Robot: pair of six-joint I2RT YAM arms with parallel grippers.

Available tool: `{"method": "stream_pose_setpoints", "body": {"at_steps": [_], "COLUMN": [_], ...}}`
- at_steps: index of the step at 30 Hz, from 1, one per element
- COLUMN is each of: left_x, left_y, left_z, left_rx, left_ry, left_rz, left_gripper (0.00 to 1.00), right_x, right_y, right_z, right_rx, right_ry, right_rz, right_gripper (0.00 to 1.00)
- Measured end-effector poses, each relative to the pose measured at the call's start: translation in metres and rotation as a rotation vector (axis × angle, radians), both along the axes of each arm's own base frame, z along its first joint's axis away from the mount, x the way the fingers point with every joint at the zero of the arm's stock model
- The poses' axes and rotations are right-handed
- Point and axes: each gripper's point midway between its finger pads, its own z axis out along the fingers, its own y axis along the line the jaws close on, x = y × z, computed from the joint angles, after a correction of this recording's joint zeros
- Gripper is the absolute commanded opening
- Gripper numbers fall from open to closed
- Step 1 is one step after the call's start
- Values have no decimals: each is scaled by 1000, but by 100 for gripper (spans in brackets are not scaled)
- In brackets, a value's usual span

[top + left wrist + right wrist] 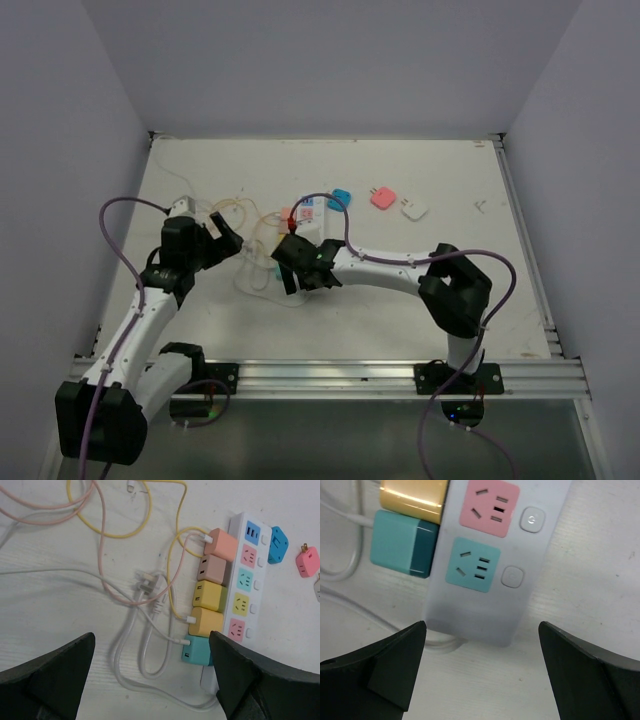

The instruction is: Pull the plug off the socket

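The socket is a long white power strip (237, 522) with pink, blue and yellow outlet faces. Several charger plugs sit along its left side: orange-pink (222, 544), tan-pink (212, 569), two yellow ones (209, 595) and a teal one (196, 650) at the near end. My left gripper (152, 680) is open above the table, with the teal plug just beside its right finger. My right gripper (482, 672) is open and empty, hovering over the strip's near end (475, 615), with the teal plug (400, 542) to the upper left. In the top view only the right gripper sits close to the strip (308, 222).
Yellow, pink and white cables (100, 525) loop over the table left of the strip, with the strip's own white cord and three-pin plug (145, 582). A blue plug (340, 198) sits against the strip's right side. Loose pink (382, 197) and white (414, 209) plugs lie farther right.
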Motion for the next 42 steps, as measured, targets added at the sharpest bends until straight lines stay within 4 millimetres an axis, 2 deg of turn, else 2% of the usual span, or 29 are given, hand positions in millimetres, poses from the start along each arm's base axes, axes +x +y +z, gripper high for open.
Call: {"method": "stream_pose_setpoints", "body": {"at_steps": [3, 9, 21, 32, 37, 40, 42], "left_x": [-8, -18, -20, -20, -23, -23, -24], "left_y": [0, -8, -13, -14, -14, -14, -15], "left_z": [-13, -28, -30, -28, -31, -30, -30], "left_rx": [-14, -45, -58, -64, -64, -65, -69], "left_ry": [31, 67, 68, 60, 61, 60, 60], "left_rz": [-17, -65, -92, -98, -98, -99, -101], "left_gripper": [99, 100, 100, 99, 99, 98, 97], "right_x": [1, 5, 7, 1, -1, -1, 0], "right_y": [-8, -4, 4, 4, 4, 3, 2], "right_z": [-7, -7, -3, -22, -32, -35, -34], "right_rx": [-49, -44, -22, -41, -40, -33, -22], "right_ry": [3, 1, 8, 46, 57, 52, 43], "right_rz": [-32, -53, -84, -113, -129, -136, -138], "right_gripper": [99, 99, 99, 98, 90, 78, 64]}}
